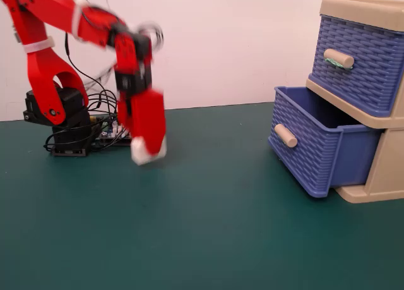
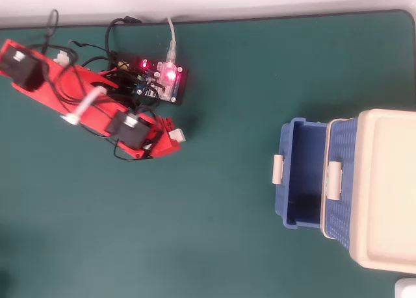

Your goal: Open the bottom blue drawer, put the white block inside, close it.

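Observation:
My red gripper (image 1: 147, 146) hangs down at the left of the green table, blurred by motion. It is shut on the white block (image 1: 149, 152), which sits at its tip just above the table. In the overhead view the gripper (image 2: 173, 137) points right with the block (image 2: 181, 135) at its end. The bottom blue drawer (image 1: 315, 152) stands pulled open far to the right, its plain beige handle (image 1: 285, 136) facing the arm. From above the drawer (image 2: 283, 200) looks empty inside. The arm is well apart from it.
The upper blue drawer (image 1: 363, 62), handle marked with green tape (image 1: 339, 58), is closed in the beige frame (image 1: 385, 170). The arm's base (image 1: 60, 116), a lit circuit board (image 2: 164, 77) and loose cables sit at the back left. Open green table lies between arm and drawers.

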Robot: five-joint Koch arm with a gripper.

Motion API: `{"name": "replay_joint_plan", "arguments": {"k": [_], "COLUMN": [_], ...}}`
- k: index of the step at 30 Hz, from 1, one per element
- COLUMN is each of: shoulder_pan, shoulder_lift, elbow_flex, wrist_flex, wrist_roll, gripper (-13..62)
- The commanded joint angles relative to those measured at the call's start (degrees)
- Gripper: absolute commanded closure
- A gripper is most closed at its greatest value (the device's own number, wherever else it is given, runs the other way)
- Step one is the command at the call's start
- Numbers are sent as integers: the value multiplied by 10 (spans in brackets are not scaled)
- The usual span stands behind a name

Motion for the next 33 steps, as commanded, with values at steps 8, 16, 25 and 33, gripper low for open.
{"name": "replay_joint_plan", "arguments": {"k": [8,16,25,33], "shoulder_pan": [-43,-102,-132,-131], "shoulder_lift": [-84,-381,-490,-507], "elbow_flex": [-492,-862,-957,-962], "wrist_flex": [69,18,16,14], "wrist_roll": [-130,-185,-200,-178], "gripper": [576,577,572,155]}}
